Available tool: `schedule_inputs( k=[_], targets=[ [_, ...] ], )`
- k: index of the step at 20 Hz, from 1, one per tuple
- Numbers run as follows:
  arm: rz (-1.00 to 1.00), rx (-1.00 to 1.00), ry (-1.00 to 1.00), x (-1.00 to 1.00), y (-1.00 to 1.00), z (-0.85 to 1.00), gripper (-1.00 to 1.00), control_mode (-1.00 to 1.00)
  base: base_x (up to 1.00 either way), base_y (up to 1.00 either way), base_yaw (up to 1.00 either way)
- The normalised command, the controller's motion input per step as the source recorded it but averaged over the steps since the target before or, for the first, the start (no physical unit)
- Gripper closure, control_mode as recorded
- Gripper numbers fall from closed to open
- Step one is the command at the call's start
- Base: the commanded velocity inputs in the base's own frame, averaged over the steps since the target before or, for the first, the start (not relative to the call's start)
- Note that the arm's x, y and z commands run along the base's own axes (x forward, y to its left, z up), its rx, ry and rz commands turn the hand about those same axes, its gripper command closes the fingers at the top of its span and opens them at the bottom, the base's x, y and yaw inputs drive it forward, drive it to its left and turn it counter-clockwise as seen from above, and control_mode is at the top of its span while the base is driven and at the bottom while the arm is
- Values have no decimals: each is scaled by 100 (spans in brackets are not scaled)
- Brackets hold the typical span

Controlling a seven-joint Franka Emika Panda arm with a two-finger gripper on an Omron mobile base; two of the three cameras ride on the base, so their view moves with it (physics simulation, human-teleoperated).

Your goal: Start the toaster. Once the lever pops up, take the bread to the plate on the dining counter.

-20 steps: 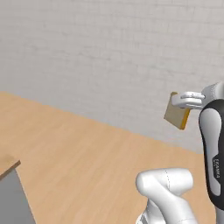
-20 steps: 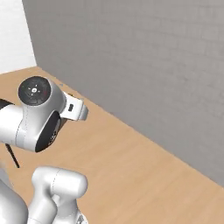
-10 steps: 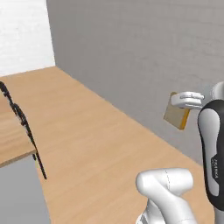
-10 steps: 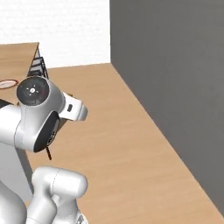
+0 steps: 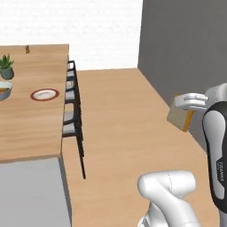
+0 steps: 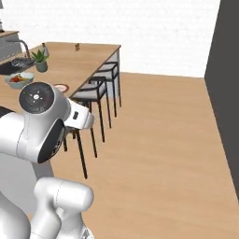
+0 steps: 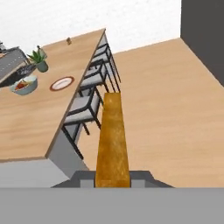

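Carrying the bread (image 5: 181,118) high over open wooden floor (image 5: 119,133), the gripper (image 5: 188,103) has its jaws clamped on the slice's top edge, and the slice hangs below the hand, tilted a little. Through the hand view the bread (image 7: 112,140) runs edge-on straight up the middle from between the two dark finger tips, golden-brown crust facing the camera.

Ahead of the gripper and off to its left lies the dining counter (image 5: 31,119), a long light-wood top. On it sits the plate (image 5: 45,94), red rim and white centre, well apart from the bread and nothing on it. In the hand view the plate (image 7: 61,83) sits up and left of the slice's far end.

Just beyond the plate on the counter there is a fruit bowl (image 7: 24,85), and past that a small potted plant (image 7: 39,59). A sink with a tap (image 6: 18,55) shows at the counter's far left in the right base view.

A row of black-legged stools (image 6: 95,91) lines the counter's near edge, between the gripper and the plate. To the gripper's right rises a dark grey wall (image 5: 186,48), with a white brick wall (image 6: 140,28) at the back.
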Motion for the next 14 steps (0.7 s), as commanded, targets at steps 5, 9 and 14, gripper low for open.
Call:
schedule_inputs(
  k=[5,9,14],
  targets=[
    [0,0,0,0,0,0,100,100,100,-37,71],
    [0,0,0,0,0,0,100,100,100,-41,70],
    [0,0,0,0,0,0,100,100,84,-68,66]
  ],
)
